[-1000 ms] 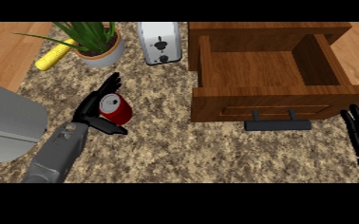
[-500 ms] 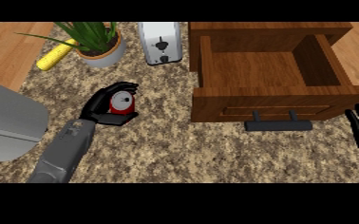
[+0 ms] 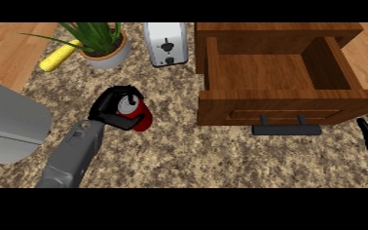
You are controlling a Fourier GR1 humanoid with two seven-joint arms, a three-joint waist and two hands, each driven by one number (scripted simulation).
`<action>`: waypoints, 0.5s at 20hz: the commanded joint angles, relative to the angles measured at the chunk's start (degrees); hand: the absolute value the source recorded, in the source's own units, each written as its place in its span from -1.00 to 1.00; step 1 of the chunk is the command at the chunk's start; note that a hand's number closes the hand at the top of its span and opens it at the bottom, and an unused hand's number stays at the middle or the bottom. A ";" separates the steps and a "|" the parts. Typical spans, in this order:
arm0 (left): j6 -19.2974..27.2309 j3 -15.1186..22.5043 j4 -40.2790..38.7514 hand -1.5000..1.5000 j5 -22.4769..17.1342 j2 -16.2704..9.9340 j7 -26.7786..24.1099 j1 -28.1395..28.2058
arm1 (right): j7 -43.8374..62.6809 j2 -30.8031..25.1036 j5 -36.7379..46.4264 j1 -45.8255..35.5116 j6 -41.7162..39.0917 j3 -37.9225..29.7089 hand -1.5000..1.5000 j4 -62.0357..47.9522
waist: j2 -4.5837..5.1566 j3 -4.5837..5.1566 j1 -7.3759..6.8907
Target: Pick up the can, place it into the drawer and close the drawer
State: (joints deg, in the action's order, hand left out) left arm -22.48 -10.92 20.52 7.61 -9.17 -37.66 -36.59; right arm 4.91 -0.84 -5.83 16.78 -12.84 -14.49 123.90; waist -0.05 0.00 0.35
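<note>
Your left hand (image 3: 114, 111) has its black fingers (image 3: 119, 92) curled closely around one red can (image 3: 137, 114); the can's silver top shows between fingers and thumb, and its red side shows at the hand's right. The can is over the speckled counter (image 3: 187, 151), left of the one wooden drawer (image 3: 277, 73), well apart from it. The drawer is pulled open and has one dark handle (image 3: 286, 128) on its front. Of your right hand (image 3: 363, 129) you see only a dark sliver at the right edge, so you cannot tell its fingers. Behind stand one potted plant (image 3: 101, 41), one corn cob (image 3: 60, 57) and one toaster (image 3: 166, 44).
</note>
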 commanded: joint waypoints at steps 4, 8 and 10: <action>15.72 -10.55 2.56 1.00 -7.75 -2.91 -0.49 6.79 | 1.40 0.24 -1.48 1.57 0.75 -1.42 -1.00 3.42 | -0.64 -0.06 -1.86; 19.19 -8.36 13.56 1.00 -9.24 3.76 4.55 9.41 | -1.18 -0.74 -0.62 -1.11 0.32 -2.48 -1.00 -1.67 | -0.56 -0.13 -1.55; 18.29 -6.82 22.10 1.00 -10.29 3.60 8.63 11.95 | -2.46 0.30 -0.37 0.52 -0.26 -2.23 -1.00 -2.10 | -0.40 -0.10 -1.10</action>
State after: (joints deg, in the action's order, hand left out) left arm -7.23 -18.75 32.37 -0.96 -7.98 -33.16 -28.68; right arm 5.21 -0.88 -5.92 16.21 -11.99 -15.91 123.64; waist -0.45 -0.08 -0.94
